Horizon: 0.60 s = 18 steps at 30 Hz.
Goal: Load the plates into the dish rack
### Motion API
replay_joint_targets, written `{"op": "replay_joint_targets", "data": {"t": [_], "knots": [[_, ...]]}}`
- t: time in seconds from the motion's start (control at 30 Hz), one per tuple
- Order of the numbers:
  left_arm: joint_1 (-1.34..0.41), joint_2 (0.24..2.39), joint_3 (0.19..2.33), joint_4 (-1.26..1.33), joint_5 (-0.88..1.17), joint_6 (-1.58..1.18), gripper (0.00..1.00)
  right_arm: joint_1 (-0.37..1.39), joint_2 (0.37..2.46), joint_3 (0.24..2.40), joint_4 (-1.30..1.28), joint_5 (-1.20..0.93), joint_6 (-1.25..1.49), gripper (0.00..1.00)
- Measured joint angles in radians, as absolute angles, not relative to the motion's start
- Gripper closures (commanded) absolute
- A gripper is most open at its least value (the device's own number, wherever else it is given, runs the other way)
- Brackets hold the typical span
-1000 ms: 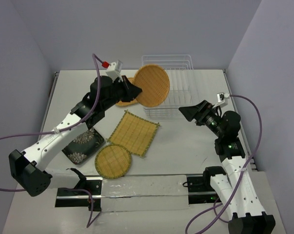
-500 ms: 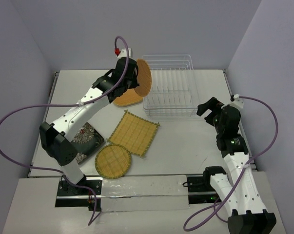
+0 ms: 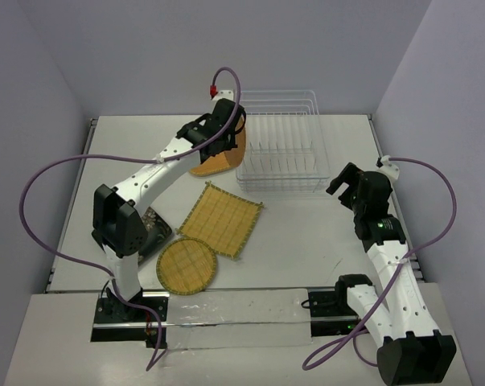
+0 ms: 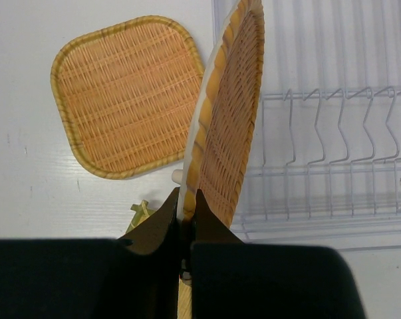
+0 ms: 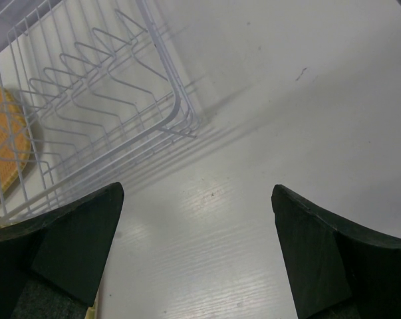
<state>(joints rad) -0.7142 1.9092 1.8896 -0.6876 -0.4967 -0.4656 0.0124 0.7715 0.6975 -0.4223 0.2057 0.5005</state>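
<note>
White table: woven orange plate (perhaps round)

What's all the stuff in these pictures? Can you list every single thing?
orange round plate: one, orange, on edge at the dish rack's left end
orange rounded-square plate: one, orange, flat beside the rack
yellow square plate: one, yellow, mid-table
yellow round plate: one, yellow, near edge
black floral plate: one, black, partly behind the left arm
dish rack: one, white wire, far side
table: one, white
cables: two, purple
left gripper: black, pinching the orange round plate
right gripper: black, open, empty
</note>
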Motion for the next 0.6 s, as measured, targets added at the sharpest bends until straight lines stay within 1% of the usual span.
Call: {"op": "replay_joint_targets", "data": {"t": [0.3,0.6], "knots": [[-0.726,1.936,1.911,-0.693,-0.498,-0.467,1.00,0.012,0.776,0.698,-0.424,0.207,0.500,0.00],[-0.735,2.049,2.041,-0.782,-0.570,-0.568,1.00,0.012,0.777,0.697,-0.424,0.208,0.500,0.00]]}}
